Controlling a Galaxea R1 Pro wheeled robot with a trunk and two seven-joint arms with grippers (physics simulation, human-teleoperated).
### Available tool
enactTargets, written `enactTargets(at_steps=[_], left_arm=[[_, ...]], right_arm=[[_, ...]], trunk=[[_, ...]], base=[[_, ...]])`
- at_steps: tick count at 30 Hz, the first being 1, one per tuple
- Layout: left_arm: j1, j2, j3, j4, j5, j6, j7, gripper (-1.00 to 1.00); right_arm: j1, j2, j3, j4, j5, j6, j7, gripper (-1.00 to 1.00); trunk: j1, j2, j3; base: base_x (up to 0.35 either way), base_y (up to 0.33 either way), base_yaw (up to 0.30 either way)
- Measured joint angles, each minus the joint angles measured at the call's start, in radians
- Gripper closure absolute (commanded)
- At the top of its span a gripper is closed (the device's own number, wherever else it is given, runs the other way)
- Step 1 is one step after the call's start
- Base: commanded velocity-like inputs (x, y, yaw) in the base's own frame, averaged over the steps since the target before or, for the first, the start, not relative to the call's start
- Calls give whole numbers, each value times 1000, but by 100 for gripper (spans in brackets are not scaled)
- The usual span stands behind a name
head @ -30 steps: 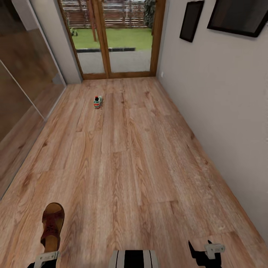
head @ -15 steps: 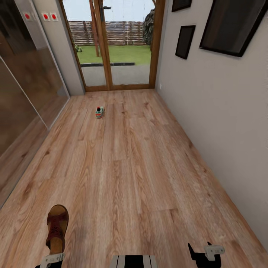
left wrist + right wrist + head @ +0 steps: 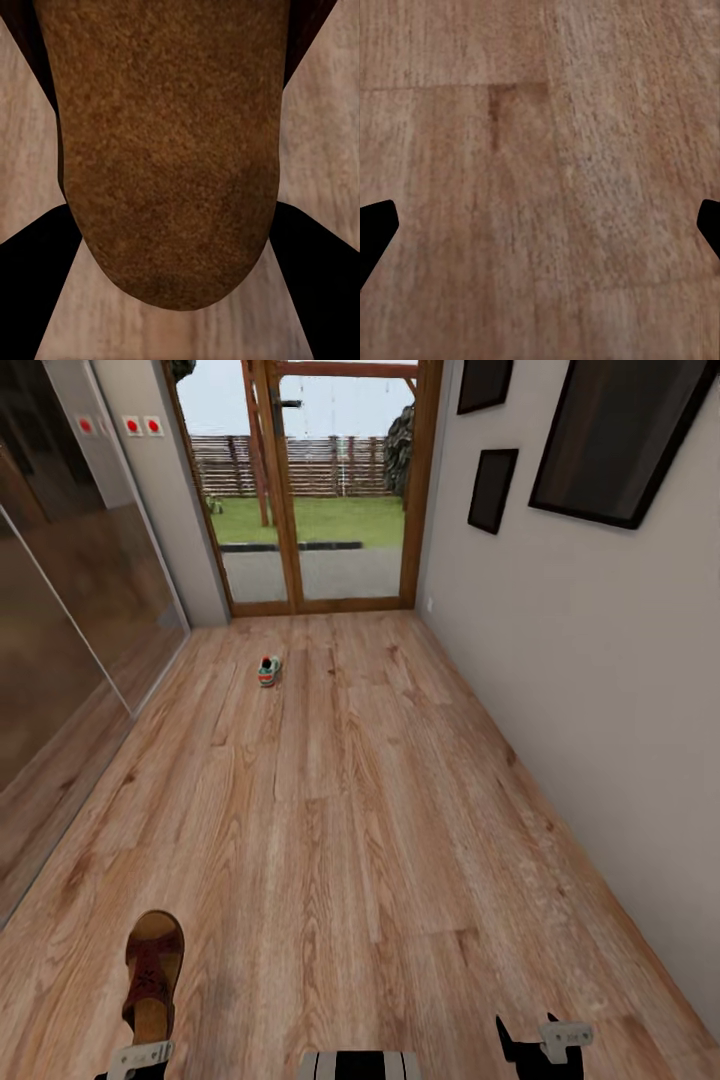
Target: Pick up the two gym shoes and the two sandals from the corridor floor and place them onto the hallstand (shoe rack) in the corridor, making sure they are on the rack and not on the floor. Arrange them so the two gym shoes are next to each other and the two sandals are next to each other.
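Left gripper point(image 3: 169, 240) is clamped on a brown sandal point(image 3: 152, 975), carried above the corridor floor point(image 3: 380, 810). Right gripper point(image 3: 540, 225) hangs with fingers spread wide over bare planks. Far ahead, near the glass door point(image 3: 320, 490), one gym shoe point(image 3: 268, 670) sits on the floor.
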Motion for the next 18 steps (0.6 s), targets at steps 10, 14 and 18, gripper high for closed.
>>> enactTargets(at_steps=[10, 14, 18], left_arm=[[0, 4, 0, 0, 1, -2, 0, 100], [0, 3, -1, 0, 0, -2, 0, 100], [1, 1, -1, 1, -1, -2, 0, 100]], right_arm=[[0, 1, 0, 0, 0, 0, 0, -100], [0, 1, 0, 0, 0, 0, 0, -100], [1, 1, 0, 0, 0, 0, 0, -100]], trunk=[[-3, 1, 38], [-5, 2, 59], [-10, 10, 79]], base=[[0, 0, 0], [0, 0, 0], [0, 0, 0]])
